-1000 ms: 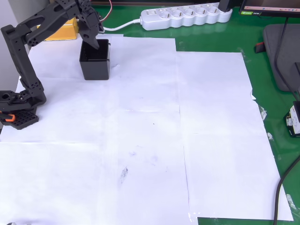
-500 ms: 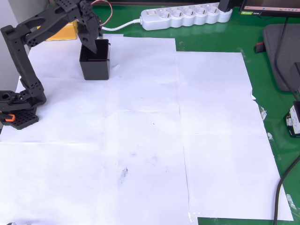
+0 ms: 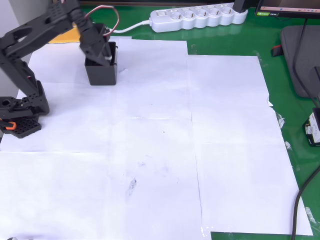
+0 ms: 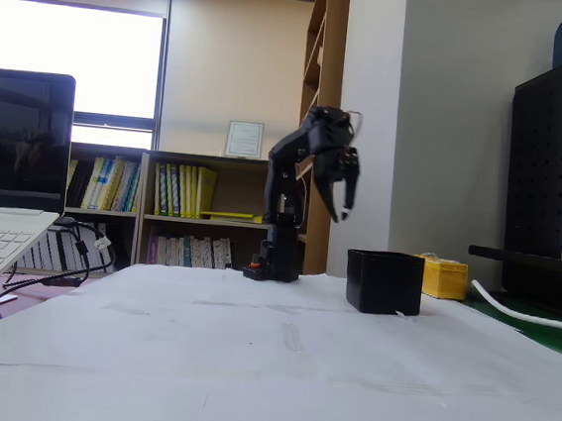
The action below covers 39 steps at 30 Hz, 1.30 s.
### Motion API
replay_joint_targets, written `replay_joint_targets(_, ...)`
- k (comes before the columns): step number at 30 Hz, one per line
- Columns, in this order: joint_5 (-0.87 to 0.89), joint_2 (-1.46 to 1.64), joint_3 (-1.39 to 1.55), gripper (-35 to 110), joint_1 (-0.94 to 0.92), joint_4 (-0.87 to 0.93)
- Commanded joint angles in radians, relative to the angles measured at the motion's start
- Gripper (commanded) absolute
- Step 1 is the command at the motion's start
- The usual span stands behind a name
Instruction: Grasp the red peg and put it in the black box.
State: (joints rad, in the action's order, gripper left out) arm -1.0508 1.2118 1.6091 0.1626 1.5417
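- White paper sheets (image 3: pixel 150 150) are covering the near part of the desk (image 3: pixel 235 40), w/ green surface showing at the right and far edges.
- My base (image 3: pixel 20 117) is sitting at the left edge in the overhead view; in the fixed view it's standing behind the paper, in front of a bookshelf (image 4: pixel 181 211).
- Black box (image 3: pixel 101 70) is sitting upright on the paper, far-left area in the overhead view; in the fixed view (image 4: pixel 384 281) it's right of my base.
- My pincer (image 3: pixel 100 49) is hanging over the box's far rim in the overhead view; in the fixed view (image 4: pixel 340 198) it's pointing down, clearly above the box and apart from it.
- Pincer fingers are looking slightly parted in the fixed view, nothing visible between them, but I can't tell for sure.
- Red peg: I'm not making it out; box interior is too dark to read.
- Yellow block (image 4: pixel 444 277) is lying beyond the box.
- White power strip (image 3: pixel 197 17) is lying along the far edge.
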Motion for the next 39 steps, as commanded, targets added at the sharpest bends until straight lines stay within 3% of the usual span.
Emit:
replay_joint_targets(1,-0.084,-0.158,-0.078,0,-0.072,0.014)
replay_joint_targets(10,-0.236,-0.509,-0.699,0,-0.187,-0.236)
replay_joint_targets(21,-0.296,-0.948,-1.368,0,-0.199,-0.494)
replay_joint_targets(29,-0.362,-1.192,-1.667,0,-0.186,-0.537)
replay_joint_targets(39,-0.362,-1.322,-1.669,0,-0.140,-0.322)
